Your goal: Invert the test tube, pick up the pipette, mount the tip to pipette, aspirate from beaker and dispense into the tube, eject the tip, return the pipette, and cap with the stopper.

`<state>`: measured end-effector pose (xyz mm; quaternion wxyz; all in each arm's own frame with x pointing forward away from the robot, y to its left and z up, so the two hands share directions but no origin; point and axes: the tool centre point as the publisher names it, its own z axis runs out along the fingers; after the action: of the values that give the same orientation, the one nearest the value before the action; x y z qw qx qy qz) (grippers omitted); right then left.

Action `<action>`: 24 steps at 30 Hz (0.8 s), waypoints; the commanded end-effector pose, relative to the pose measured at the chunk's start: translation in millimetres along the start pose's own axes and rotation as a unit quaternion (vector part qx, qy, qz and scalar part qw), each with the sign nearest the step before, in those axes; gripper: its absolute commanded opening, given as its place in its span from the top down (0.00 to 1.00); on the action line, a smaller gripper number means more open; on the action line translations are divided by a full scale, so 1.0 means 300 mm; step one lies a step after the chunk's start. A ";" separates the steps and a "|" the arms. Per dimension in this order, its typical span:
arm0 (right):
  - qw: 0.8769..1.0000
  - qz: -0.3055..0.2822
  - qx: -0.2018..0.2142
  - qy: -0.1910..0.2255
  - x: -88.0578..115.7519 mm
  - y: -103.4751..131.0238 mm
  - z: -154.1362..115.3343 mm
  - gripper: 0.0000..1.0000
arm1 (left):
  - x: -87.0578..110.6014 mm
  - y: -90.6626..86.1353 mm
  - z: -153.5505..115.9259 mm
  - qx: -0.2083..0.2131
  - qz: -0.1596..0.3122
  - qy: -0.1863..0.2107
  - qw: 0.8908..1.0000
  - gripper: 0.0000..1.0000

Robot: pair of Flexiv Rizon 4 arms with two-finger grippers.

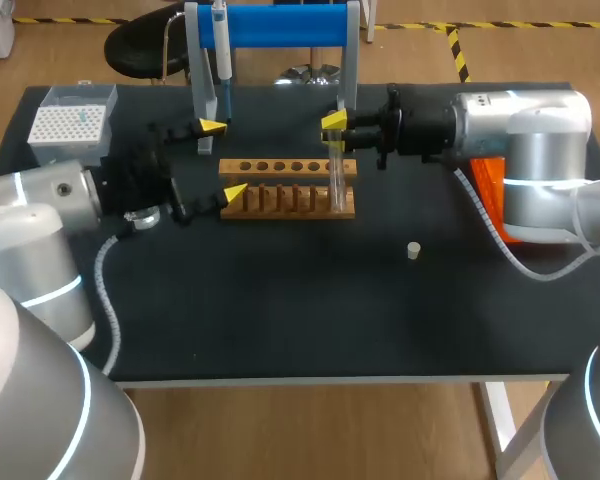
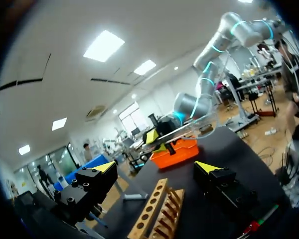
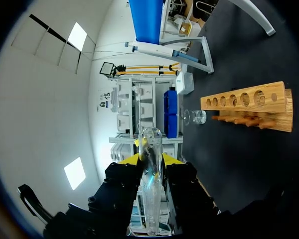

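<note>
Over the surface [image 1: 280, 320], the test tube [image 1: 336, 180] is pinched in the right claw [image 1: 333, 126], the left claw [image 1: 223, 160] spread wide; glass may be cracked against the rack [image 1: 280, 203] if lowered askew.

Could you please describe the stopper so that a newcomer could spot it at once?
Start at the wooden rack in the middle of the black table. Nearer the front edge, on the right arm's side of the rack, the stopper sits alone on bare tabletop. It is a small cream plug, the only loose thing there.
</note>
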<state>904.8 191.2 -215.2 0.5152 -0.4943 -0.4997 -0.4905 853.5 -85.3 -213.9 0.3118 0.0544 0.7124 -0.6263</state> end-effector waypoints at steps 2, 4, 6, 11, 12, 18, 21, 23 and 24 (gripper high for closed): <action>1.000 0.000 0.000 -0.002 0.003 -0.001 -0.002 1.00 | -0.012 0.024 -0.018 0.101 0.067 0.038 0.992 0.00; 1.000 0.000 0.000 -0.002 0.003 -0.001 -0.002 1.00 | -0.022 0.012 -0.013 0.099 0.114 0.040 0.988 0.00; 1.000 0.000 0.000 -0.002 0.003 -0.001 -0.002 1.00 | -0.033 -0.007 0.003 0.083 0.200 0.046 0.975 0.00; 1.000 0.000 0.000 -0.002 0.003 -0.001 -0.002 1.00 | -0.026 -0.050 0.054 0.050 0.381 0.071 0.921 0.00; 1.000 0.000 0.000 -0.002 0.003 -0.001 -0.002 1.00 | -0.023 -0.055 0.060 0.048 0.393 0.072 0.915 0.00; 1.000 0.000 0.000 -0.002 0.003 -0.001 -0.002 1.00 | 0.010 -0.058 0.115 0.053 0.457 0.075 0.884 0.00; 1.000 0.000 0.000 -0.002 0.003 -0.001 -0.002 1.00 | 0.035 -0.063 0.132 0.067 0.482 0.068 0.871 0.00; 1.000 0.000 0.000 -0.002 0.003 -0.001 -0.002 1.00 | 0.052 -0.069 0.136 0.087 0.492 0.063 0.864 0.00; 1.000 0.000 0.000 -0.002 0.003 -0.001 -0.002 1.00 | 0.058 -0.071 0.137 0.088 0.499 0.059 0.860 0.00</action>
<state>904.8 191.2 -215.2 0.5151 -0.4944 -0.4998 -0.4904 848.2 -129.6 -201.8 0.4686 0.3871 0.6129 -0.5049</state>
